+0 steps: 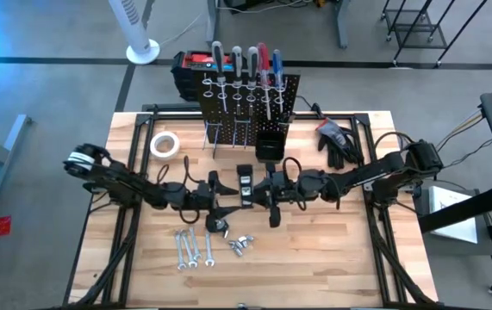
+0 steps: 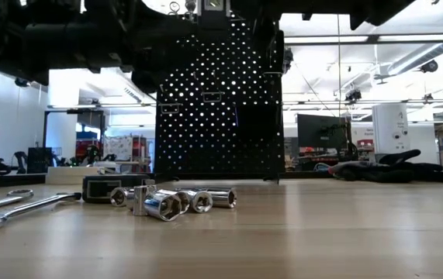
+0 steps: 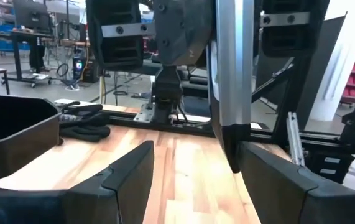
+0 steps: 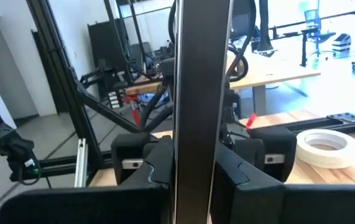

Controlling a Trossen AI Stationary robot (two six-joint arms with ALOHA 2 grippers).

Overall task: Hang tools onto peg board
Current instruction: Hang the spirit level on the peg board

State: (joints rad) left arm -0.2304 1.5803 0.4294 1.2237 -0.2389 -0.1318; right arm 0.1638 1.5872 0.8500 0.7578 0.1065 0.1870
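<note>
Mid-counter we are passing a flat steel tool [image 4: 199, 93]: our right claw [image 4: 193, 168] clenches it, our left claw [image 3: 193, 177] stands open beside it, and next it must reach the peg board [image 1: 250, 99] at the far edge.

**Both arms meet at mid-frame**

In your overhead view, the left arm reaches in from the left edge, its left gripper [image 1: 228, 196] with fingers [image 3: 130, 177] spread apart. The right arm stretches from the right edge; its right gripper [image 1: 258, 191] is clamped tight.
</note>
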